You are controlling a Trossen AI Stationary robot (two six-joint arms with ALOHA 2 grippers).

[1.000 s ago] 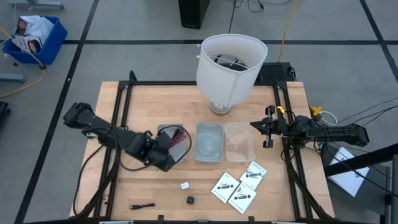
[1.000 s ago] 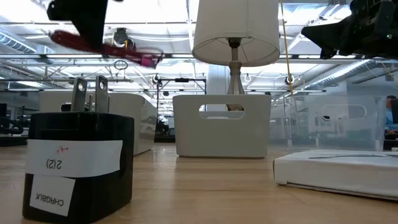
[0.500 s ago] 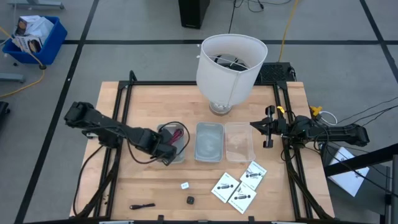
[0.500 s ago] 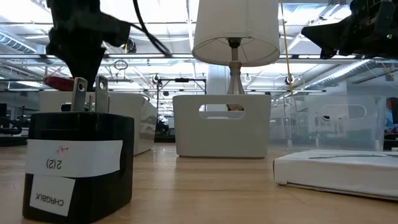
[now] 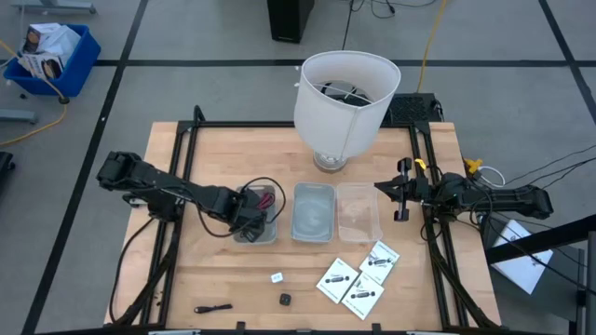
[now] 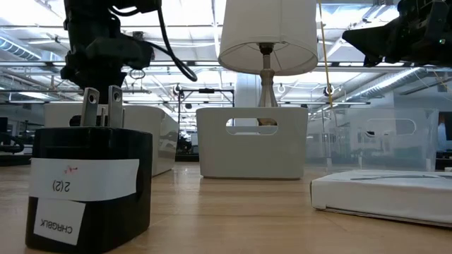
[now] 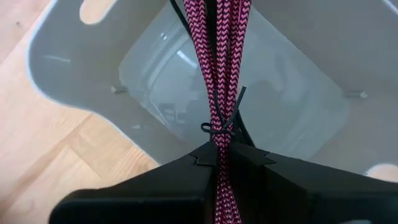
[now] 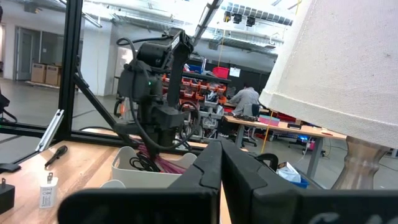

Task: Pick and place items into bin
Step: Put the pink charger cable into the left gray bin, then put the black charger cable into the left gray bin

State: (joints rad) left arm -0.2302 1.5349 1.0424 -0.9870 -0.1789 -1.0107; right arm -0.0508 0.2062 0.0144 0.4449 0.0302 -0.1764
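My left gripper (image 5: 258,208) is shut on a magenta braided cable bundle (image 7: 219,56) and points down into the leftmost grey bin (image 5: 244,231). The right wrist view shows the bundle's strands (image 8: 163,165) reaching down inside that bin (image 8: 134,175). My right gripper (image 5: 402,191) is shut and waits at the table's right edge, touching nothing. On the near part of the table lie a black cable (image 5: 212,308), a tiny white piece (image 5: 277,277), a black cube (image 5: 285,299) and white packets (image 5: 354,280). My left gripper pinches the magenta bundle between its two fingers just below the black twist tie (image 7: 222,127), the fingers lying across the strands. It comes from above, pointing down into the bin. The bundle runs on past the fingertips into the bin; whether it touches the floor I cannot tell.
Two more bins stand right of the left one: a grey one (image 5: 314,212) and a clear one (image 5: 358,213). A white lamp (image 5: 345,91) stands at the far side. In the low view the black cube (image 6: 92,185) fills the foreground and a packet (image 6: 381,192) lies at right.
My left gripper has moved toward the table's far edge and down over the leftmost bin. The magenta bundle, held high above the bin a second ago, has been lowered into it and no longer shows in the low view. The gripper has stayed shut on it.
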